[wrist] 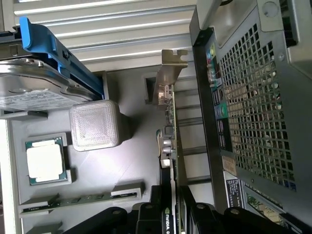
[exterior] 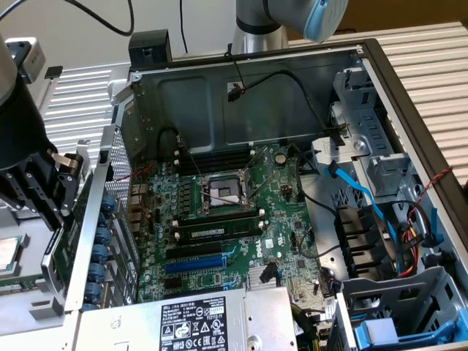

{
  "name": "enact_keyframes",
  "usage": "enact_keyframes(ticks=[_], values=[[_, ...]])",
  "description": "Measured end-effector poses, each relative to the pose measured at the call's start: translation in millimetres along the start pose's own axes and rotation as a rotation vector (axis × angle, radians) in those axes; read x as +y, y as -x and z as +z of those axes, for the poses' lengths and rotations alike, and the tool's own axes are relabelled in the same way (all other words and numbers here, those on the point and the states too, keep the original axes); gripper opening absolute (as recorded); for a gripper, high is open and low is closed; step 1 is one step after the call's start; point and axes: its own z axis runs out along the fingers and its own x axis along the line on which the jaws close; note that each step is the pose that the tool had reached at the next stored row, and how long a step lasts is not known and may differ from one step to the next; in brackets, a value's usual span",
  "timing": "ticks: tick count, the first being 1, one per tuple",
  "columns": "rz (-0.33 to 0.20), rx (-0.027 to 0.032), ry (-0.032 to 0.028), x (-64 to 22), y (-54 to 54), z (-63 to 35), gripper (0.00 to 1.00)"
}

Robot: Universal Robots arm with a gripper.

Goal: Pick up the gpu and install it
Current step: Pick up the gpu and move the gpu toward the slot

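Your gripper [exterior: 51, 213] sits at the exterior view's left, outside the open computer case [exterior: 219, 95] and just beside its perforated rear wall. It's clamped on the gpu [exterior: 57, 256]. In the wrist view the two black fingers [wrist: 197, 217] press on either side of the card, with the black shroud squeezed between them. So the gripper [wrist: 170, 220] is closed on the gpu [wrist: 171, 136], and you're seeing the card edge-on. Its thin green board runs away from the fingers, and the silver end bracket [wrist: 168, 73] is at the far end.

In the exterior view the card hangs below the gripper. Its bracket edge is tilted and close to the outer face of the case, without clearly touching it. You can't tell from either view whether the card is clear of the grey parts tray [wrist: 139, 146] under it.

That tray carries a processor [wrist: 45, 162] in its pocket, with a memory stick [wrist: 80, 200] lying near it. There's also a ribbed clear block [wrist: 95, 124], and a hard drive [wrist: 34, 92] in a blue carrier [wrist: 58, 53].

Inside the case, the green motherboard [exterior: 241, 212] lies flat, well apart from the card. Its blue expansion slot [exterior: 194, 265] is towards the silver power supply [exterior: 190, 322] with the black label. The gpu is not yet in the case; it's in your grip beside the rear grille [wrist: 253, 97].
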Motion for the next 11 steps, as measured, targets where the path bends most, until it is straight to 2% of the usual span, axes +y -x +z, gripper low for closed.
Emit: enact_keyframes(ticks=[11], values=[[0.0,-0.0019,0.0012,-6.1,-0.4,18.8,0.29]])
